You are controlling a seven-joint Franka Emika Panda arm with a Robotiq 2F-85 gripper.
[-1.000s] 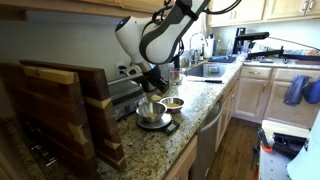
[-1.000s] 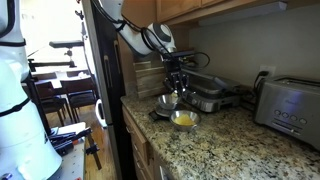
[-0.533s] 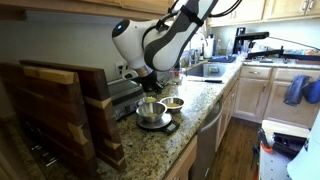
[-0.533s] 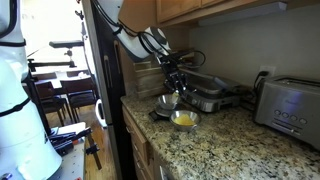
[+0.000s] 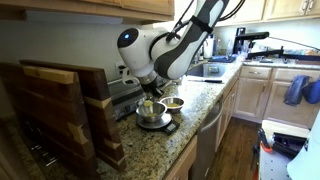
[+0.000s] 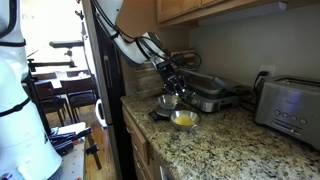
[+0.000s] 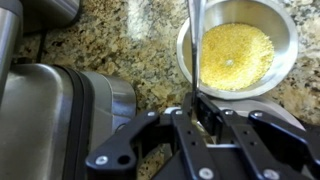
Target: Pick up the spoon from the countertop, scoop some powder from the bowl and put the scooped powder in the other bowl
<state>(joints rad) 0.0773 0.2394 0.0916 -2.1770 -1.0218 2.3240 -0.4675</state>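
Observation:
My gripper (image 7: 197, 108) is shut on the spoon; its thin metal handle (image 7: 194, 40) runs out from between the fingers toward the bowl (image 7: 238, 55). That small shallow bowl holds yellowish-tan powder (image 7: 236, 52). In both exterior views the gripper (image 5: 148, 97) (image 6: 170, 87) hovers just above the other bowl, the larger shiny steel one (image 5: 152, 113) (image 6: 166, 101). The small bowl (image 5: 173, 103) (image 6: 184, 119) sits beside it on the granite countertop. The spoon's scoop end is visible just under the gripper.
A steel appliance (image 7: 50, 115) lies close to the gripper and shows as a grill press (image 6: 210, 95). A toaster (image 6: 290, 108) stands further along. Wooden boards (image 5: 60, 110) stand at the counter's end. The counter edge (image 5: 205, 120) drops to the floor.
The arm has shifted slightly, staying over the bowls. The gripper has stayed low over the steel bowl, still holding the spoon.

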